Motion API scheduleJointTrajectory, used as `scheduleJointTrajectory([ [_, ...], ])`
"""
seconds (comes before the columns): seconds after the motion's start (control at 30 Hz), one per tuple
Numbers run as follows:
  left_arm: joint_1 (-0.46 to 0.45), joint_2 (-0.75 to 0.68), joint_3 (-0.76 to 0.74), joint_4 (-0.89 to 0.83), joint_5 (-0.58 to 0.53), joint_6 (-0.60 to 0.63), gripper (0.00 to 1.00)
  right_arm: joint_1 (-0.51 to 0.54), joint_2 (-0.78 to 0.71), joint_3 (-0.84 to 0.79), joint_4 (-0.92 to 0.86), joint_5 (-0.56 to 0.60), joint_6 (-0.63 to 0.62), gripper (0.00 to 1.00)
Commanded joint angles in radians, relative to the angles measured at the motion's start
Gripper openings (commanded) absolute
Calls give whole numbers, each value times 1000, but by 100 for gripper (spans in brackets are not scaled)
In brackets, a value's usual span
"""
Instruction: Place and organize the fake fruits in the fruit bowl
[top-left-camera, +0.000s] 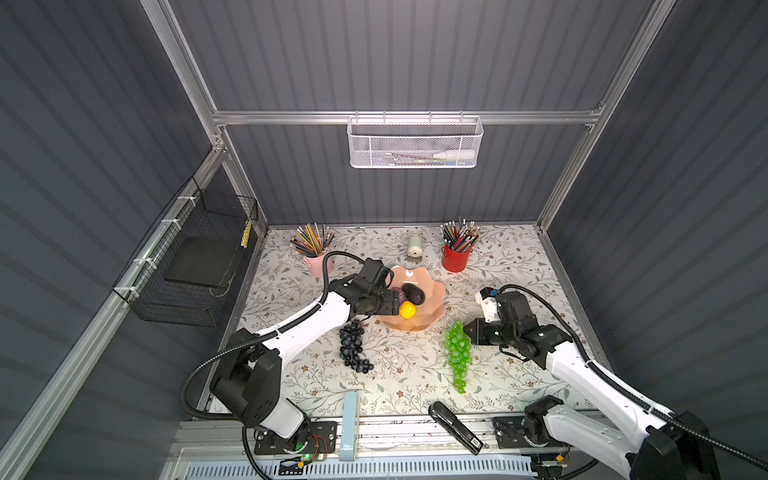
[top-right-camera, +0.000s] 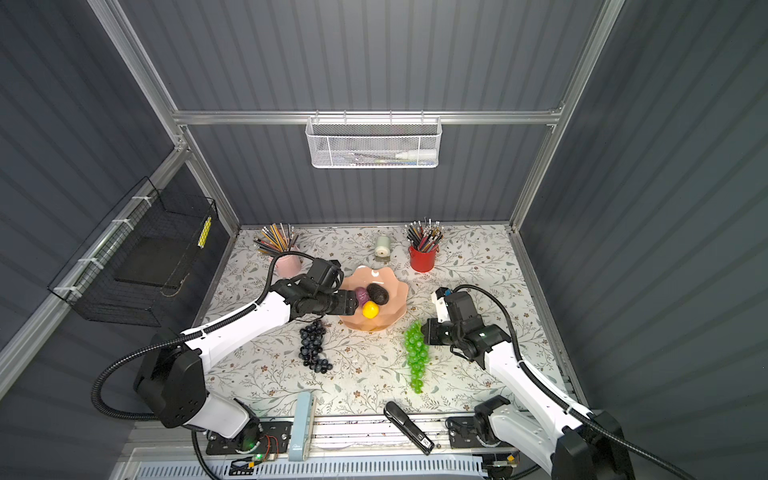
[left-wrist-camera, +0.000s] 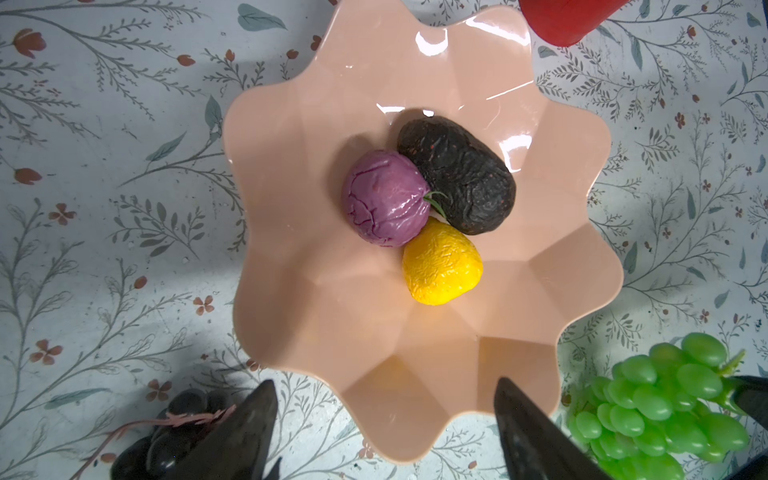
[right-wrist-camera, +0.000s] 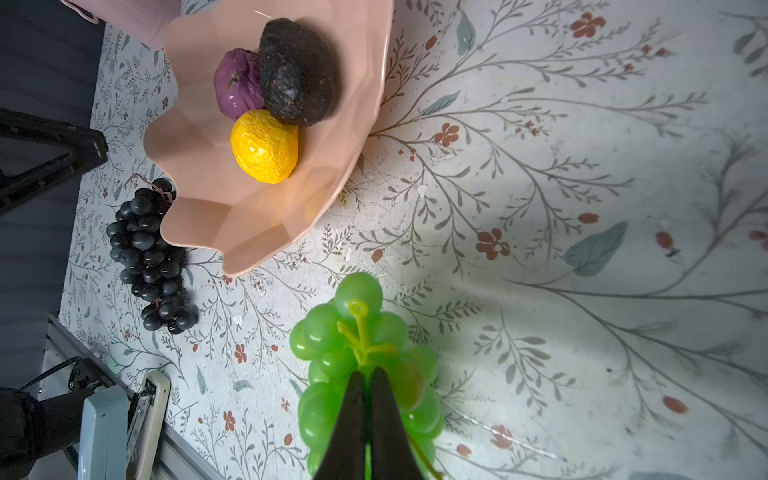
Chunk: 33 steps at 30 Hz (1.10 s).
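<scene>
Left fingers (left-wrist-camera: 257, 424): spread wide and holding nothing, above the bowl's rim on the side of the dark grapes.
Right fingers (right-wrist-camera: 353, 415): closed on the stem of the green grapes, at the end of the bunch nearest the bowl.
Bowl (top-left-camera: 432, 309): on the floral bench (top-left-camera: 519, 257), between the two arms.
Avocado (left-wrist-camera: 457, 174): inside the bowl, lying on its side.
Purple fruit (left-wrist-camera: 384, 197): inside the bowl, touching the avocado.
Lemon (left-wrist-camera: 442, 266): inside the bowl, touching both the purple fruit and the avocado.
Dark grapes (top-left-camera: 353, 345): on the bench outside the bowl, just beside its rim, partly under the left arm in both top views.
Green grapes (top-left-camera: 458, 353): lying on the bench outside the bowl, near it, on the side opposite the dark grapes.
Pencil cups: a pink cup (top-left-camera: 313, 266) and a red cup (top-left-camera: 456, 257) stand behind the bowl, apart from it.
</scene>
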Motion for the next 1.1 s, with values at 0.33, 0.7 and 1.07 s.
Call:
scheduleJointTrajectory([
  [0.33,1,-63,-43,-4,-37,-13,82,39,-60,269,-198,32,3,0],
  [0.7,1,-161,-103,-22,-121,-38,83,66,119,559,-173,-88,31,0],
  [1.07,1,-230,-152,-21,-155,-42,83,174,289,627,-43,-100,93,0],
])
